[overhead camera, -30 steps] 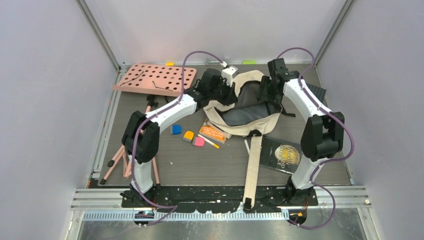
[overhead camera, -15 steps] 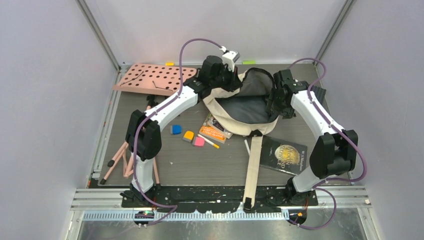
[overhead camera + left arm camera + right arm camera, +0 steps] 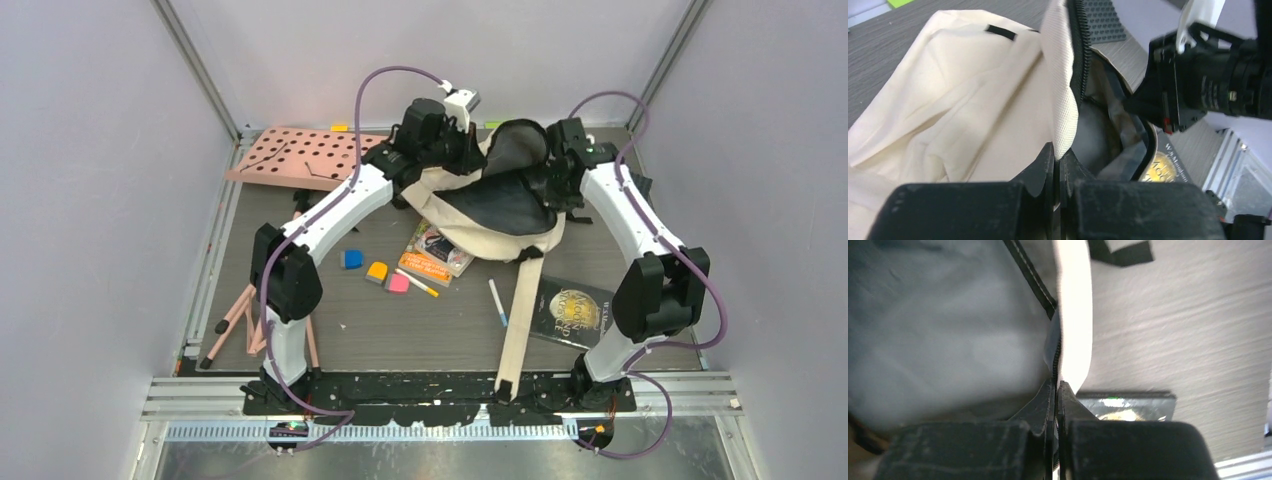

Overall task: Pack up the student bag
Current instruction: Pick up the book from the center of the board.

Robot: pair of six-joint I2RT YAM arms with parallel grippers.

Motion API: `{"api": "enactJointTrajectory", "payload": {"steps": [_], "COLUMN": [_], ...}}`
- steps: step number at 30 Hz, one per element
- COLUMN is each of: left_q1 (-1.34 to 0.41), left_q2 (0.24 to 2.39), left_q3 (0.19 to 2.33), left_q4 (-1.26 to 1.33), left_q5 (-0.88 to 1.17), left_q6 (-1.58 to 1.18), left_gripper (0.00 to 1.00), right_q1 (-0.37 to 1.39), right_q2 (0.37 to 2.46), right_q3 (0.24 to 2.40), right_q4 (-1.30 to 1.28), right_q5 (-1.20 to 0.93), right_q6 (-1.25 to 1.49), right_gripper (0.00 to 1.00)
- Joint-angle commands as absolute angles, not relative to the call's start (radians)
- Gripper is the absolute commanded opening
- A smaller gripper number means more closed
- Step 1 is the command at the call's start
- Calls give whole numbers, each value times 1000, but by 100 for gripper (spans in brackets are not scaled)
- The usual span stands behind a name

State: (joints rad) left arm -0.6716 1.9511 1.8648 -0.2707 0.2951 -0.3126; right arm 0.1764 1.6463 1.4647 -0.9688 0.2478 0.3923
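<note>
The student bag, cream fabric with a grey lining, sits at the back middle of the table with its mouth held up and open. My left gripper is shut on the left rim of the opening; the wrist view shows the cream zipper edge pinched between its fingers. My right gripper is shut on the right rim, the zipper edge caught between its fingers. The grey lining fills the left of that view. A long cream strap trails toward the near edge.
A dark book lies right of the strap, an orange book half under the bag. A pen, a marker and blue, orange and pink blocks lie left of it. Pink perforated board back left; tripod legs at left.
My right gripper has shut on the bag's right rim. Both arms have raised the opening and pulled it toward the back, and the strap and a pen now show differently below.
</note>
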Motion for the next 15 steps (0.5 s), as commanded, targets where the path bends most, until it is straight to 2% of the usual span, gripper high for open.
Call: {"api": "enactJointTrajectory", "payload": {"steps": [1, 10, 15], "left_q1": [-702, -672, -544], "left_q2": [1837, 1867, 1944], "left_q3": [2019, 1991, 1858], "left_q4": [-326, -361, -183], "left_q5": [313, 244, 300], "left_q6": [-403, -601, -736], "left_gripper": [0, 0, 0], "right_q1": [132, 40, 31], "right_q2": [1640, 1819, 1897], "right_q3": [1661, 1845, 1858], "right_q4": [-964, -948, -863], "right_q5": [358, 321, 321], "right_q6": [220, 128, 150], "right_gripper": [1, 1, 1]}}
